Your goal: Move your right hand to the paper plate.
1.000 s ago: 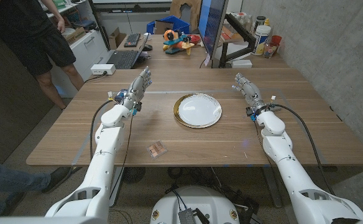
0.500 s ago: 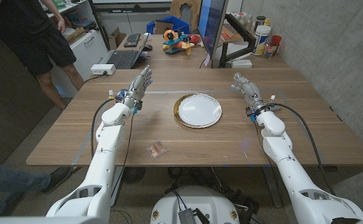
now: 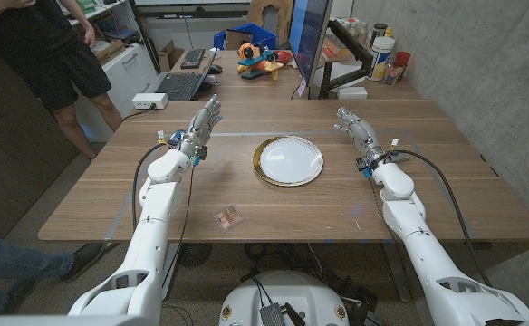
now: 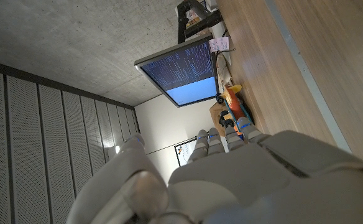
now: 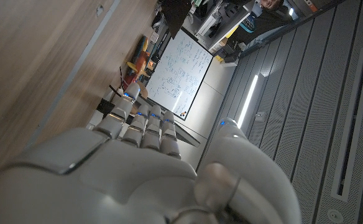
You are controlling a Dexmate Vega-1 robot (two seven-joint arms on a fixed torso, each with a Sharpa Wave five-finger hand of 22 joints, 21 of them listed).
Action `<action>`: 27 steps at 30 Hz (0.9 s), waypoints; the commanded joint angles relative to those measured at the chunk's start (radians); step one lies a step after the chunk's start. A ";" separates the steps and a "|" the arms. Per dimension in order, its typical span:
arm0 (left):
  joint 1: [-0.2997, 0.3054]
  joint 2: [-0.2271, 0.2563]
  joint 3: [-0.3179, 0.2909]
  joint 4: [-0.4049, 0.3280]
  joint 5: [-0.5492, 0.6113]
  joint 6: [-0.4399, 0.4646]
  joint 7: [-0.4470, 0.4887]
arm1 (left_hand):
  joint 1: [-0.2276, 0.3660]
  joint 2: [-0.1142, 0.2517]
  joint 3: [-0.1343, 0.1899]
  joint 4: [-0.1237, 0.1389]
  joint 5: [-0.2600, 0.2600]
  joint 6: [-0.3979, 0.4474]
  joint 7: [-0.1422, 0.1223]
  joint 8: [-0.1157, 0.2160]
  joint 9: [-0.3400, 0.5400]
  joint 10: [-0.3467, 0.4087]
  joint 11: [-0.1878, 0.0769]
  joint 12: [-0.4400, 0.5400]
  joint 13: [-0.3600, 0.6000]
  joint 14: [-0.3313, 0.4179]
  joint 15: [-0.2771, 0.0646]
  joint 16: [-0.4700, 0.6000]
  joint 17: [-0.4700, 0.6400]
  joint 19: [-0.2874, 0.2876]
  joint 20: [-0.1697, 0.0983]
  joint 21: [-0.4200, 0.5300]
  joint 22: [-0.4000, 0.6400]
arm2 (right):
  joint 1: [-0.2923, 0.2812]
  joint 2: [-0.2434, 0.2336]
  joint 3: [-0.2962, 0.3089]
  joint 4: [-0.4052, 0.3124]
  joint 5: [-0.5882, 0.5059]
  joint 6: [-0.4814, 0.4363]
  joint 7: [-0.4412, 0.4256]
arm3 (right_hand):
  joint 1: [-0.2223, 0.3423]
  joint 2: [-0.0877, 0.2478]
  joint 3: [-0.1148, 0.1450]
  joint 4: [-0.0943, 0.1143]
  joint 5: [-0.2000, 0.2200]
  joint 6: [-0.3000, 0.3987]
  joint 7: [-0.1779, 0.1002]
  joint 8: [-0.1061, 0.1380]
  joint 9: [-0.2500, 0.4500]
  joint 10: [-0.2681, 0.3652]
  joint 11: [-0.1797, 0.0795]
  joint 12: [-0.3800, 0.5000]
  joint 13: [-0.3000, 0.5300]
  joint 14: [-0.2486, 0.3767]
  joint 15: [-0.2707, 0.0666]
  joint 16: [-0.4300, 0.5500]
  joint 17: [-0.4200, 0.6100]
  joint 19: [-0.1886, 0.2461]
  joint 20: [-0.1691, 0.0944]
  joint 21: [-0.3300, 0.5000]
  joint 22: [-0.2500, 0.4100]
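A white paper plate [image 3: 289,160] with a gold rim lies on the wooden table [image 3: 337,204] at its middle. My right hand [image 3: 359,133] hovers to the plate's right, a short gap away, fingers stretched out and apart, holding nothing. The palm of that hand [image 5: 144,162] fills the lower part of the right wrist view. My left hand [image 3: 200,124] stands to the plate's left, fingers extended toward the far edge, empty. Its palm [image 4: 231,174] is close up in the left wrist view.
A small brown patterned tile [image 3: 228,216] lies near the front edge, left of centre. Behind the table stand a monitor [image 3: 308,41], a laptop [image 3: 179,85], a white box [image 3: 149,100] and toys [image 3: 260,59]. A person [image 3: 43,54] stands at the far left.
My right hand has edged slightly left and away, toward the plate. The left arm and the plate have stayed put.
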 commanded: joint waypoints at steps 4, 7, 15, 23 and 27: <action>0.006 -0.003 0.000 -0.012 0.005 0.004 0.002 | 0.006 0.005 -0.002 -0.006 -0.003 0.007 0.007 0.006 0.005 0.000 -0.001 0.003 0.000 0.003 0.004 0.002 0.005 -0.044 0.004 -0.005 0.003 | -0.009 -0.001 -0.003 -0.013 -0.014 0.030 -0.003 | -0.007 -0.003 0.001 -0.003 0.007 0.013 -0.004 0.007 0.001 0.014 0.001 -0.006 0.000 0.010 -0.001 0.004 -0.001 -0.002 0.003 -0.007 0.002; 0.007 -0.003 0.001 -0.016 0.006 0.005 0.002 | 0.006 0.005 -0.002 -0.007 -0.003 0.007 0.007 0.006 0.005 0.001 0.000 0.003 -0.001 0.003 0.005 0.002 0.005 -0.044 0.004 -0.007 0.003 | -0.010 -0.002 -0.004 -0.011 -0.015 0.039 0.000 | -0.008 -0.003 0.001 -0.003 0.008 0.014 -0.004 0.006 0.001 0.016 0.001 -0.006 0.000 0.010 -0.002 0.003 -0.002 -0.002 0.004 -0.009 0.002; 0.008 -0.004 0.004 -0.022 0.009 0.009 0.004 | 0.006 0.006 -0.003 -0.008 -0.004 0.009 0.007 0.006 0.005 0.000 0.000 0.003 -0.004 0.003 0.005 0.001 0.005 -0.043 0.004 -0.011 0.003 | -0.005 -0.004 -0.008 -0.002 -0.020 0.065 0.007 | -0.009 -0.004 0.000 -0.004 0.009 0.020 -0.009 0.008 0.000 0.022 -0.001 -0.008 0.000 0.013 -0.002 0.003 -0.004 -0.004 0.003 -0.016 0.002; 0.008 -0.004 0.007 -0.029 0.012 0.009 0.005 | 0.005 0.007 -0.003 -0.009 -0.005 0.009 0.007 0.006 0.005 0.000 0.000 0.003 -0.006 0.003 0.004 0.001 0.005 -0.045 0.005 -0.015 0.003 | -0.004 -0.009 -0.012 -0.004 -0.034 0.085 0.005 | -0.010 -0.004 -0.001 -0.004 0.011 0.024 -0.014 0.008 0.000 0.026 -0.003 -0.010 0.000 0.015 -0.002 0.002 -0.006 -0.004 0.003 -0.022 0.002; 0.008 -0.005 0.008 -0.031 0.012 0.009 0.005 | 0.005 0.007 -0.003 -0.009 -0.005 0.010 0.006 0.006 0.005 0.000 0.000 0.003 -0.007 0.003 0.005 0.001 0.005 -0.044 0.005 -0.017 0.003 | -0.005 -0.009 -0.014 -0.008 -0.040 0.087 0.003 | -0.010 -0.004 -0.001 -0.005 0.012 0.026 -0.014 0.007 0.000 0.031 -0.005 -0.010 -0.001 0.017 -0.002 0.002 -0.007 -0.004 0.003 -0.026 0.002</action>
